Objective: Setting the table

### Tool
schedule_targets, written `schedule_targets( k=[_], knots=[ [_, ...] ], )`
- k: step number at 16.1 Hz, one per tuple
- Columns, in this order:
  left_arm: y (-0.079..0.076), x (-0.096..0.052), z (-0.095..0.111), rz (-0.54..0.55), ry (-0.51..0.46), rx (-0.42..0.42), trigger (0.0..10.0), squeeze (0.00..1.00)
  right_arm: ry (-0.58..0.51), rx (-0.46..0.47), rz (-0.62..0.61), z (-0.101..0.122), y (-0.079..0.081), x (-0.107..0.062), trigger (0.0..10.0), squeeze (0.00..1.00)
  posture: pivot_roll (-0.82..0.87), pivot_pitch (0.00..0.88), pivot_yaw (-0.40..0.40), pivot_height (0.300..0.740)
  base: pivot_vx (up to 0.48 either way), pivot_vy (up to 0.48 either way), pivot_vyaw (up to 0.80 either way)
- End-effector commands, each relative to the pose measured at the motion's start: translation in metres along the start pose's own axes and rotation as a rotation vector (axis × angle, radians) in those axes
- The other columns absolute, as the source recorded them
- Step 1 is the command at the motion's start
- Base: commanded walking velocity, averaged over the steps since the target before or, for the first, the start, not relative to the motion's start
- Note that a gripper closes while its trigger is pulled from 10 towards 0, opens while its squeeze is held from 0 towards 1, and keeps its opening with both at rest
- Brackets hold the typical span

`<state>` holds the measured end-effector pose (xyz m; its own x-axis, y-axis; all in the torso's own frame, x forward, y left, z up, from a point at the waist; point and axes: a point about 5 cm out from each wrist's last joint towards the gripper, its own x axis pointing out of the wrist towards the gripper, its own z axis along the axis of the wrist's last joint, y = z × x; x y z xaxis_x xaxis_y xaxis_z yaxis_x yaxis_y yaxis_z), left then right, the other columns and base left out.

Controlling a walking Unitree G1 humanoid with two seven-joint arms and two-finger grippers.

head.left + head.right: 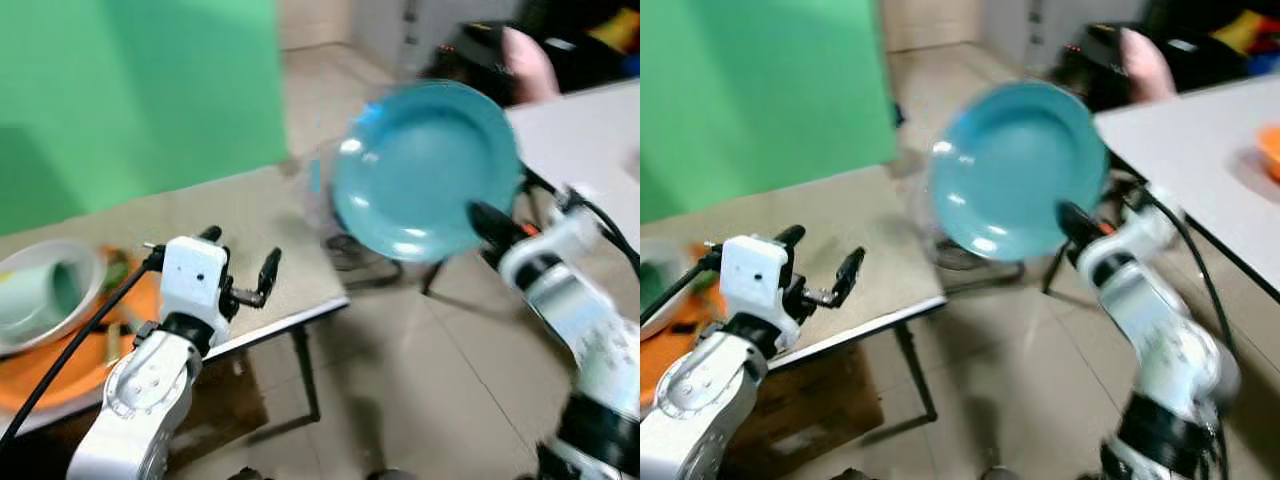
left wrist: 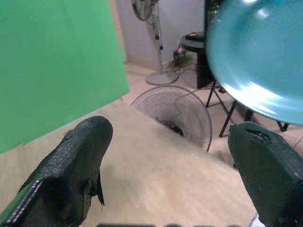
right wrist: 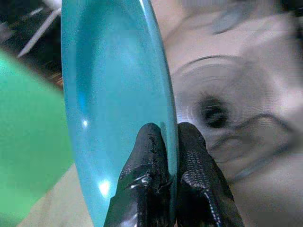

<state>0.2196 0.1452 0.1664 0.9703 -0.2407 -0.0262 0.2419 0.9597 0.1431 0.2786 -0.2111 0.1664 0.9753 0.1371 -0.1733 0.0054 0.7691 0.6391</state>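
A teal plate [image 1: 425, 170] hangs in the air between two tables, tilted nearly upright, its face toward me. My right gripper [image 3: 171, 146] is shut on its rim, one finger on each side [image 1: 495, 225]. My left gripper [image 1: 240, 268] is open and holds nothing; it hovers over the near edge of the beige table [image 1: 250, 225]. In the left wrist view the two black fingers [image 2: 71, 165] stand wide apart over the beige top, with the plate [image 2: 258, 56] at the upper right.
An orange tray [image 1: 60, 365] with a pale green cup [image 1: 40, 300] in a white bowl sits at the beige table's left. A white table [image 1: 580, 130] stands to the right. A floor fan [image 2: 177, 113] lies on the tiles beyond the beige table. A green screen [image 1: 130, 90] stands behind.
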Motion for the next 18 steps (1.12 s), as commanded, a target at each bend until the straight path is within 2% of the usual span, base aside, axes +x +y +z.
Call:
schedule_targets(
  k=[1, 3, 6, 11, 13, 18],
  knots=[
    [0.003, 0.001, 0.0, 0.03, -0.004, 0.011, 10.0, 0.0, -0.071, -0.003, 0.036, 0.011, 0.009, -0.003, 10.0, 0.0, -0.08, 0.0, 0.066, 0.74, 0.0, 0.0, -0.79],
    [0.001, 0.002, -0.001, 0.036, -0.019, 0.02, 10.0, 0.0, -0.081, -0.014, -0.015, 0.008, 0.004, -0.006, 10.0, 0.0, -0.09, 0.0, 0.074, 0.74, 0.0, 0.0, -0.79],
    [-0.004, -0.001, -0.006, 0.036, -0.011, 0.023, 10.0, 0.0, -0.067, -0.022, -0.036, 0.004, 0.006, -0.006, 10.0, 0.0, -0.09, 0.0, 0.066, 0.74, 0.0, 0.0, -0.79],
    [0.006, -0.006, -0.007, 0.089, -0.005, 0.028, 10.0, 0.0, -0.009, -0.095, -0.042, -0.008, 0.009, 0.0, 10.0, 0.0, -0.07, 0.0, 0.045, 0.74, 0.201, 0.0, -0.79],
    [0.009, -0.006, -0.007, 0.101, -0.004, 0.033, 10.0, 0.0, 0.005, -0.097, -0.035, -0.01, 0.011, 0.003, 10.0, 0.0, -0.06, 0.0, 0.044, 0.74, 0.255, 0.0, -0.78],
    [0.021, -0.008, -0.008, 0.13, -0.004, 0.046, 10.0, 0.0, 0.032, -0.122, -0.013, -0.016, 0.016, 0.01, 10.0, 0.0, -0.06, 0.0, 0.038, 0.74, 0.257, 0.0, 0.0]
  ],
)
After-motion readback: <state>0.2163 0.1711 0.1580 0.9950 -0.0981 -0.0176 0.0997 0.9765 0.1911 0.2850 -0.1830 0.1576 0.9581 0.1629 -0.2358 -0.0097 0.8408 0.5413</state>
